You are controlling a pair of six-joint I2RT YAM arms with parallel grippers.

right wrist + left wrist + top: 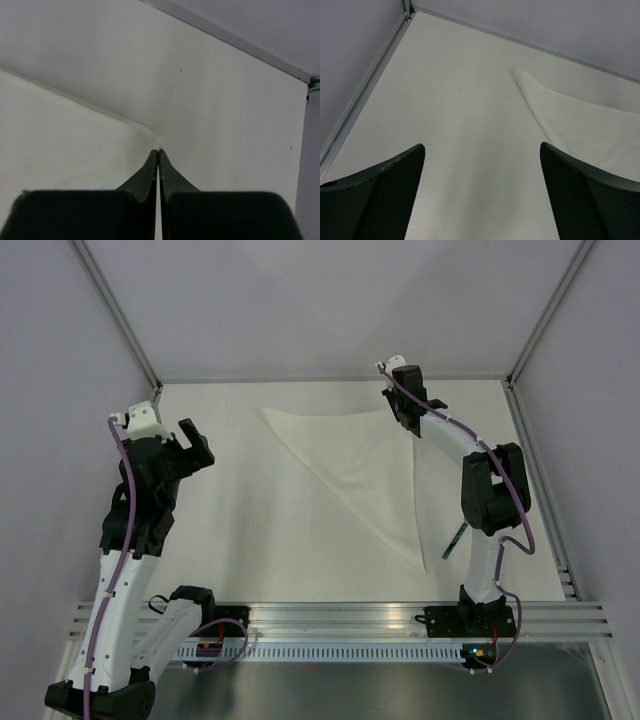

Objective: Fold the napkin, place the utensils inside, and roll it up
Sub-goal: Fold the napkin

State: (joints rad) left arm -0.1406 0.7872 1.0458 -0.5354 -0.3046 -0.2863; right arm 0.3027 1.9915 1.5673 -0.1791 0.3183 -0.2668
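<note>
The right gripper, jaws together, meets the far-right corner of the napkin, a folded triangle, likely setting the fold. The left gripper waits spread wide, clear. The utensil lies right of its near tip.

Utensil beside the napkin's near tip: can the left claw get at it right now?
Probably not cleanly. The utensil lies right of the napkin, its far end tucked under the right arm, while the open left claw hangs far over on the left side.
</note>
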